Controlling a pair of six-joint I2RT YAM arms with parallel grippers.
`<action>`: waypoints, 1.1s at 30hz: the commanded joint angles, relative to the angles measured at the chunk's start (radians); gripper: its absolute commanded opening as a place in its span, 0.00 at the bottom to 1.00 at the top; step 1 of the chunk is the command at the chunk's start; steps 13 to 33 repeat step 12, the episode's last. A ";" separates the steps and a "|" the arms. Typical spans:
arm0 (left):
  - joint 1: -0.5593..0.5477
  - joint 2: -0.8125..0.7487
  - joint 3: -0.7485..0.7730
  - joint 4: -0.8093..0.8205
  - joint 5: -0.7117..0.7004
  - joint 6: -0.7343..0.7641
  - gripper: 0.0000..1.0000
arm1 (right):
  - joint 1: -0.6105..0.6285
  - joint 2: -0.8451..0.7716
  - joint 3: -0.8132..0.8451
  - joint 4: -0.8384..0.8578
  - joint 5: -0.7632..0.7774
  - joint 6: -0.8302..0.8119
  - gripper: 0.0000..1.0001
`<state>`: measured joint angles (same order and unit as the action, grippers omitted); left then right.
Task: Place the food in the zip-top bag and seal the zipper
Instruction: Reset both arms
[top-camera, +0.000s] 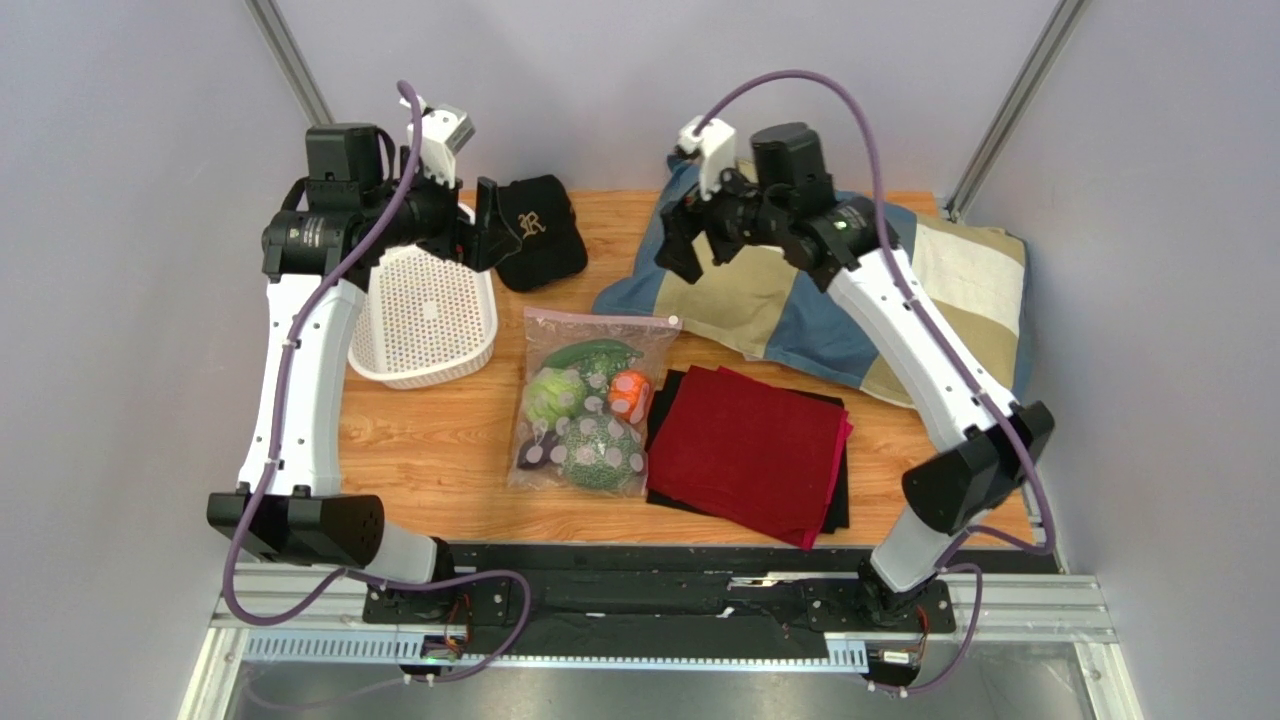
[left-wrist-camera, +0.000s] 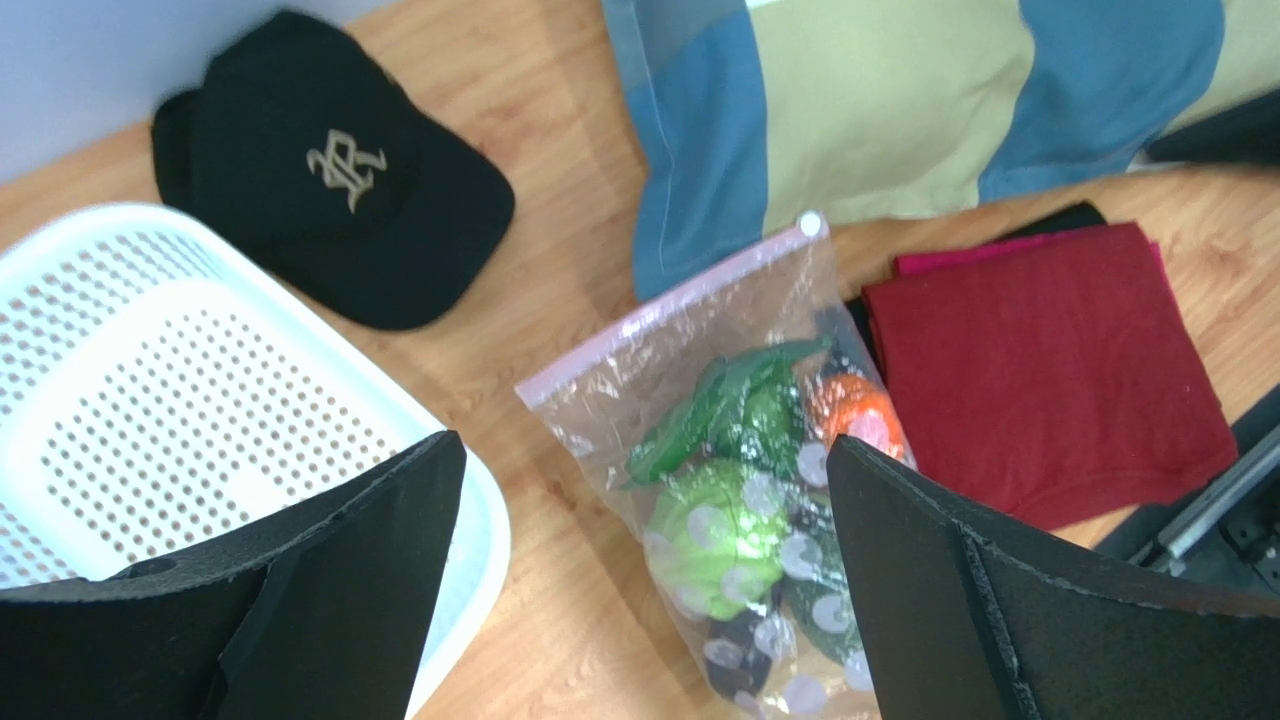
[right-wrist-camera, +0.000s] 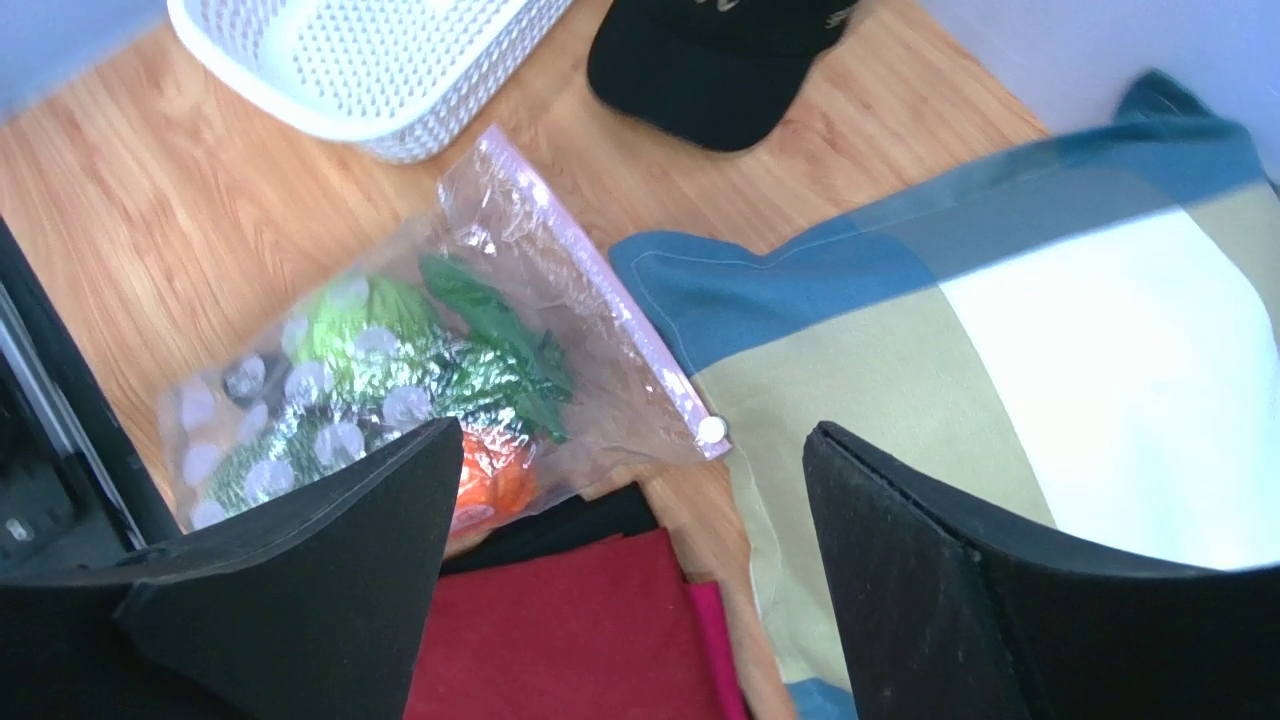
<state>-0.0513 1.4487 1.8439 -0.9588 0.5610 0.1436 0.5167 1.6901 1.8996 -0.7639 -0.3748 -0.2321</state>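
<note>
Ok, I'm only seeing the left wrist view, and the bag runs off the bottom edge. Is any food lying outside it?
Observer: No. The top view shows the whole zip-top bag, and every piece of food I can see is inside it.
Operator: And where's the right arm?
Observer: Its right fingers hang open above the left end of the striped pillow, not touching the bag.
</note>
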 joint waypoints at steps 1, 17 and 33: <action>0.001 -0.023 -0.095 -0.044 -0.016 0.039 0.99 | -0.127 -0.134 -0.163 0.078 -0.073 0.258 0.88; -0.007 -0.071 -0.252 -0.037 -0.144 0.065 0.99 | -0.279 -0.426 -0.519 0.136 -0.061 0.247 0.89; -0.007 -0.071 -0.252 -0.037 -0.144 0.065 0.99 | -0.279 -0.426 -0.519 0.136 -0.061 0.247 0.89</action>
